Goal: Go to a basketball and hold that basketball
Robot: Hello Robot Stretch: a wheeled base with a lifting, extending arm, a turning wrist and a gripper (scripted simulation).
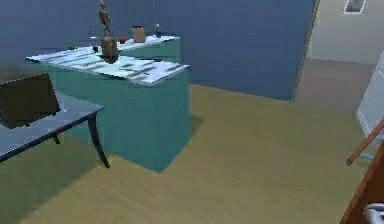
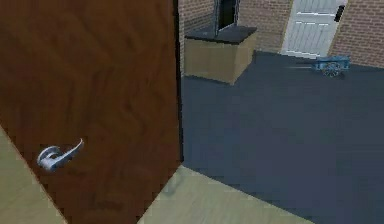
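A: Which step are we in?
B: Searching. Ahead stands a teal block counter with a pale cluttered top (image 1: 150, 110); at our side, a dark brown wooden door (image 2: 100, 90). We cannot tell where the basketball lies.
A: The gripper?
B: We cannot tell its state. Next, in our judgement: drive on and scan other rooms.

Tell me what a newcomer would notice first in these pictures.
The teal counter island stands in the forward view's left half, a dark statuette on top. In the arm side view, a brown wooden door with a silver lever handle takes the left half; a white door stands top right.
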